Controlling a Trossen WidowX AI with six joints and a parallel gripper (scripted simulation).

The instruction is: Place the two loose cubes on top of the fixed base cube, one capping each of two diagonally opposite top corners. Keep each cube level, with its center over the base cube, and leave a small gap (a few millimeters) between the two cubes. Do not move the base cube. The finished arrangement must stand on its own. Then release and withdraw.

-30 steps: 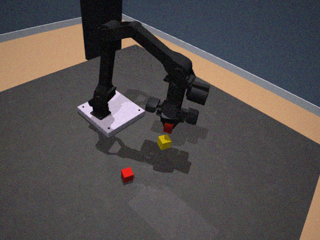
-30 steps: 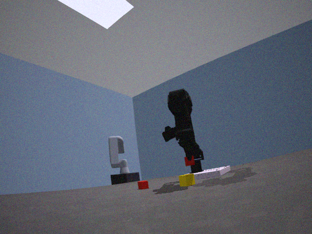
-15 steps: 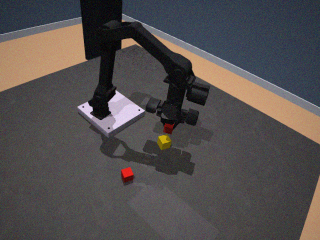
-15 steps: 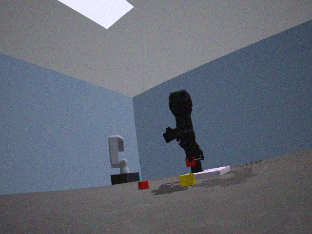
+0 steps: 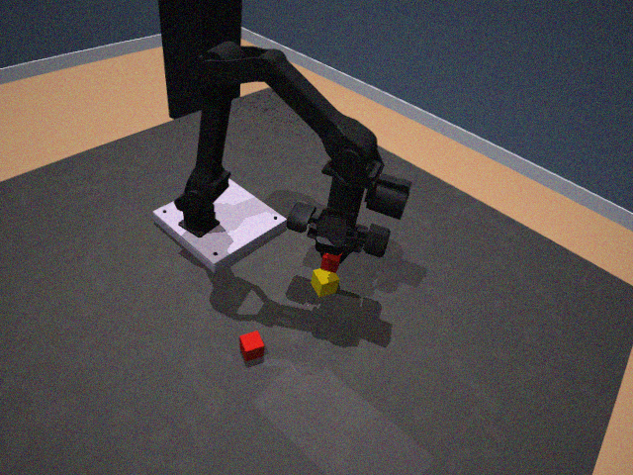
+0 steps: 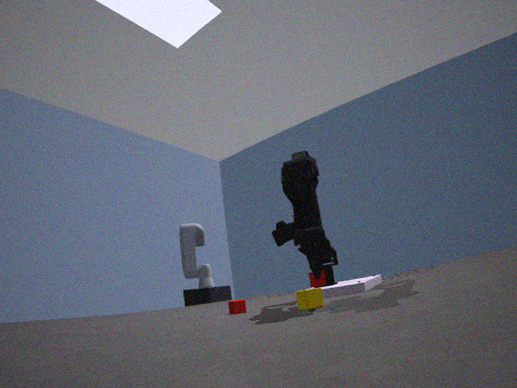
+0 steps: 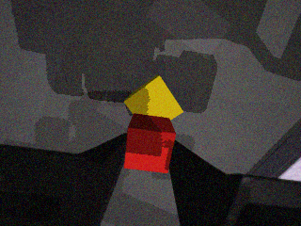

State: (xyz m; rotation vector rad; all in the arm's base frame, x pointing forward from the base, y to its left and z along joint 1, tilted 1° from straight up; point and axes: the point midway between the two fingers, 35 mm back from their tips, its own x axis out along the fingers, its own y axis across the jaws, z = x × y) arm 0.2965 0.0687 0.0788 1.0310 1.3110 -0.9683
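Observation:
The yellow base cube (image 5: 324,284) (image 6: 309,298) (image 7: 162,100) stands on the dark floor mat, set cornerwise in the wrist view. My gripper (image 5: 330,256) (image 6: 317,276) (image 7: 149,141) is shut on one red cube (image 5: 329,262) (image 6: 313,280) (image 7: 147,143), low between the fingertips. In the wrist view this cube covers the yellow cube's lower corner; in the exterior view its bottom edge is near the yellow top's height. Whether the two touch, I cannot tell. The other red cube (image 5: 251,345) (image 6: 237,306) lies on the mat, apart from both, outside the wrist view.
The arm's white mounting plate (image 5: 255,217) (image 6: 355,287) is behind the yellow cube in the exterior view. A dark pillar (image 5: 199,31) rises behind the arm. A pale arm-like shape (image 6: 189,255) stands on a dark block (image 6: 208,294) in the background.

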